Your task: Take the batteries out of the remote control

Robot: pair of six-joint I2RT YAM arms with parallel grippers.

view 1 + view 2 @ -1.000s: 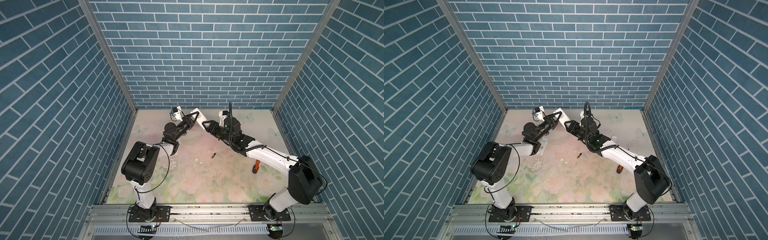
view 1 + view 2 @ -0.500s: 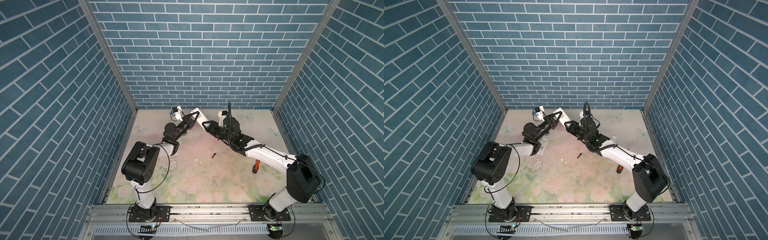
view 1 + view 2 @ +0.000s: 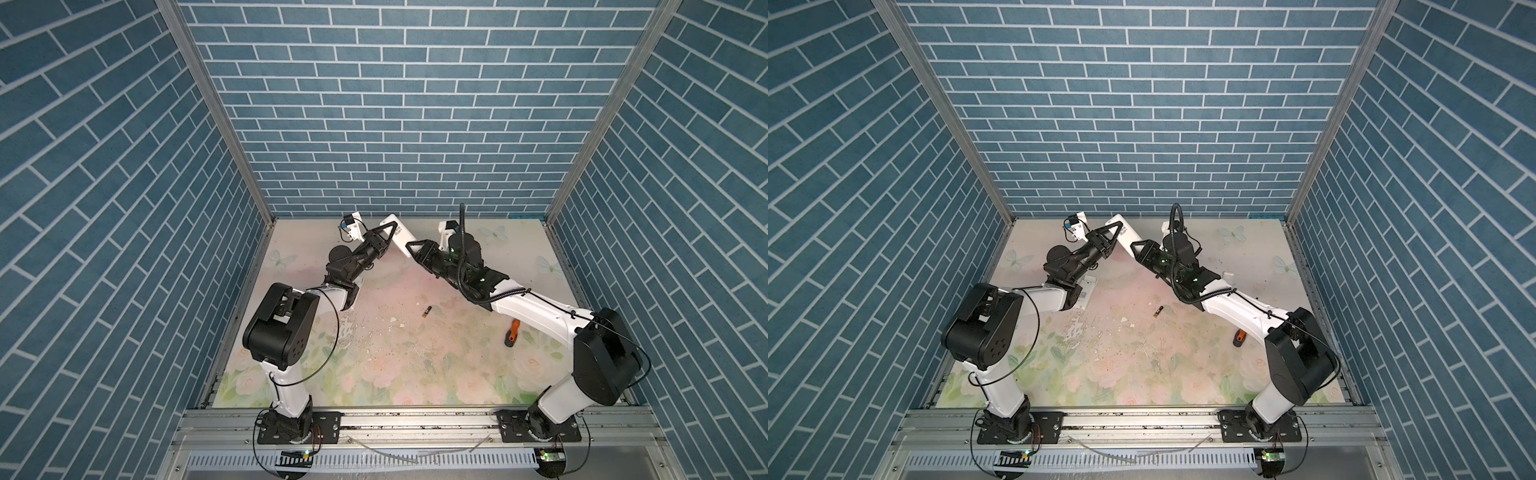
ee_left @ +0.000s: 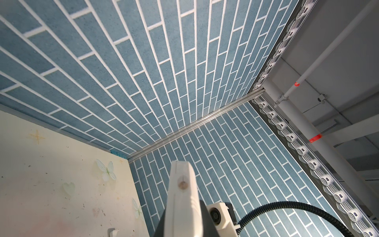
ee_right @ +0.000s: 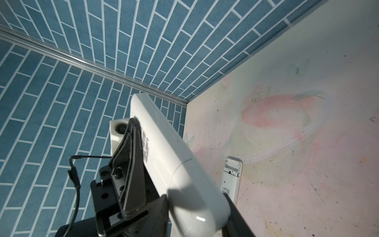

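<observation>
Your left gripper clamps the remote control near the back edge of the table. The right gripper straddles its lower end, grip unclear. One battery lies mid-table.

White cover partly under left arm

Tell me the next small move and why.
Probably close the right hand firmly on the end of the remote control: its fingers flank it while the left hand clamps it aloft, and only one battery lies on the table, so more may need shaking out.
</observation>
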